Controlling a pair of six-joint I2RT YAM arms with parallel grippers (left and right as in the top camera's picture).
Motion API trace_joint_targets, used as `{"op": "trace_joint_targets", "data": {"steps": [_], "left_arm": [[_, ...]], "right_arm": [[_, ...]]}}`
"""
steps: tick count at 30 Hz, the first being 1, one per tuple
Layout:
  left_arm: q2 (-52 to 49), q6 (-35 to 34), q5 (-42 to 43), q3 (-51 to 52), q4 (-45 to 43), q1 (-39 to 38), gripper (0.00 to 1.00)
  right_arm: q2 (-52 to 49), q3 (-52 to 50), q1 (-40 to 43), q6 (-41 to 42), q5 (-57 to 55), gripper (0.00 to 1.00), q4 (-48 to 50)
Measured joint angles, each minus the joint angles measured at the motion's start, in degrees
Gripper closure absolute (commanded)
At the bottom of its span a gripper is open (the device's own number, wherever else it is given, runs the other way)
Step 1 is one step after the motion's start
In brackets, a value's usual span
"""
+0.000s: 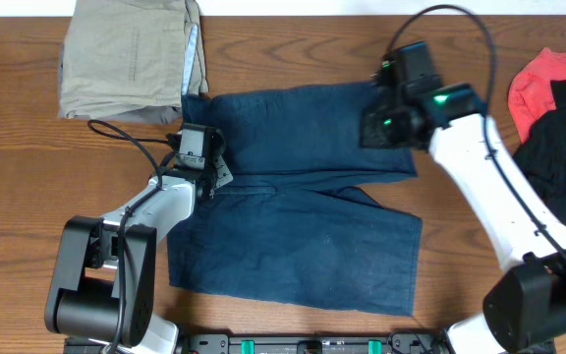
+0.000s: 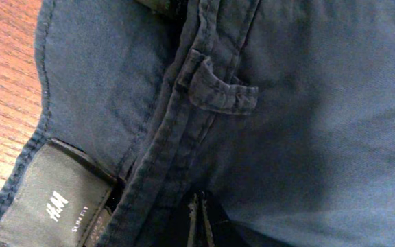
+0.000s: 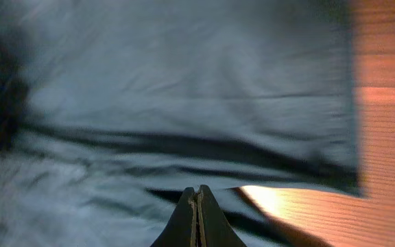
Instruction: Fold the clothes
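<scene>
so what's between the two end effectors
Only the navy shorts, seen in the overhead view: their fabric runs from the left end effector to below the right end effector.

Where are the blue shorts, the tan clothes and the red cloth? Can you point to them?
blue shorts [image 1: 303, 246], overhead view, middle of the leg nearer the robot.
tan clothes [image 1: 126, 54], overhead view, its flat middle.
red cloth [image 1: 540, 87], overhead view, its left part.

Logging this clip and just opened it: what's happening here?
Two robot arms are working on navy shorts spread flat on the table. The left gripper is at the waistband, the right gripper in the air above the far leg, both with jaws shut. Whether they pinch cloth is unclear. No fold made yet.
</scene>
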State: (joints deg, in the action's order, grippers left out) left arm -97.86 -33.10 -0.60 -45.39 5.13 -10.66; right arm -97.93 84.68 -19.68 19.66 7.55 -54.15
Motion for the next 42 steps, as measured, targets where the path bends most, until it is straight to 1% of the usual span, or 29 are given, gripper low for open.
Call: {"op": "trace_joint_targets", "data": {"steps": [4,9,14,18,25,29,36,42], "left_arm": [[0.0,0.0,-0.02,0.0,0.0,0.0,0.94],[0.0,0.02,0.0,0.0,0.0,0.0,0.94],[0.0,0.02,0.0,0.0,0.0,0.0,0.94],[0.0,0.0,0.0,0.0,0.02,0.0,0.94],[0.0,0.0,-0.02,0.0,0.02,0.0,0.94],[0.0,0.02,-0.02,0.0,0.02,0.0,0.94],[0.0,0.02,0.0,0.0,0.02,0.0,0.94],[0.0,0.02,0.0,0.0,0.04,0.0,0.94]], "right_arm": [[-3.34,0.0,-4.28,-0.63,1.84,0.99,0.22],[-11.74,0.0,-7.96,-1.01,3.02,0.99,0.66],[-19.21,-0.02,-8.5,-1.05,3.17,0.99,-0.39],[-21.42,-0.07,-7.74,-1.03,2.16,0.99,-2.99],[-21.44,-0.07,-3.3,-1.05,-4.24,0.99,-8.04],[-21.44,-0.13,0.39,-1.05,-8.48,0.99,-8.61],[-21.44,-2.25,8.55,-1.05,-11.41,0.99,-8.55],[-21.4,-3.13,14.47,-0.48,-13.51,0.99,-12.63]]}}
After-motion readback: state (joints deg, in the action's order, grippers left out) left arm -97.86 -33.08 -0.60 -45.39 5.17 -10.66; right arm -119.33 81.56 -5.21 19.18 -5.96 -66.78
